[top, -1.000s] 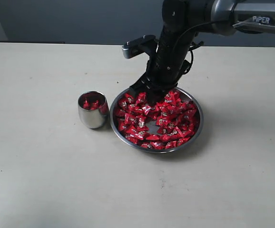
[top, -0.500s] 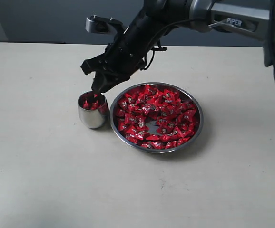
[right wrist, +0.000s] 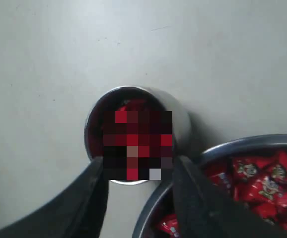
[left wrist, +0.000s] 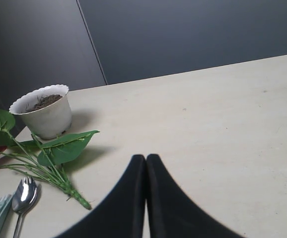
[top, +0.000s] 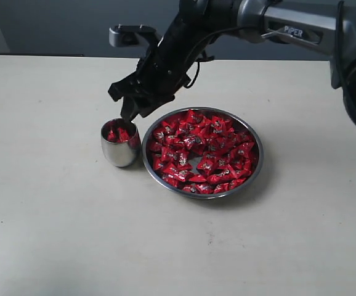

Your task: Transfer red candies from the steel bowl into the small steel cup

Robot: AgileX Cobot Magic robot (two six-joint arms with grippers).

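The steel bowl (top: 257, 150) sits mid-table, full of red candies (top: 202, 151). Touching its left side stands the small steel cup (top: 120, 154), which holds a few red candies (top: 117, 134). My right gripper (top: 129, 115) hangs just above the cup's rim nearest the bowl. In the right wrist view its fingers (right wrist: 91, 186) stand well apart, open, over the cup (right wrist: 182, 119) and beside the bowl (right wrist: 243, 146); a blurred patch hides the space between the tips. My left gripper (left wrist: 146, 158) is shut on nothing, away from the bowl and out of the exterior view.
The left wrist view shows a white plant pot (left wrist: 44, 111), a leafy green stem (left wrist: 64, 148) and a steel spoon (left wrist: 24, 196) lying on the table. The right arm (top: 289, 24) reaches in from the upper right over the bowl's far side.
My right gripper rose out of the bowl's far side and swung left to the cup. In the last half second it barely shifted above the cup.
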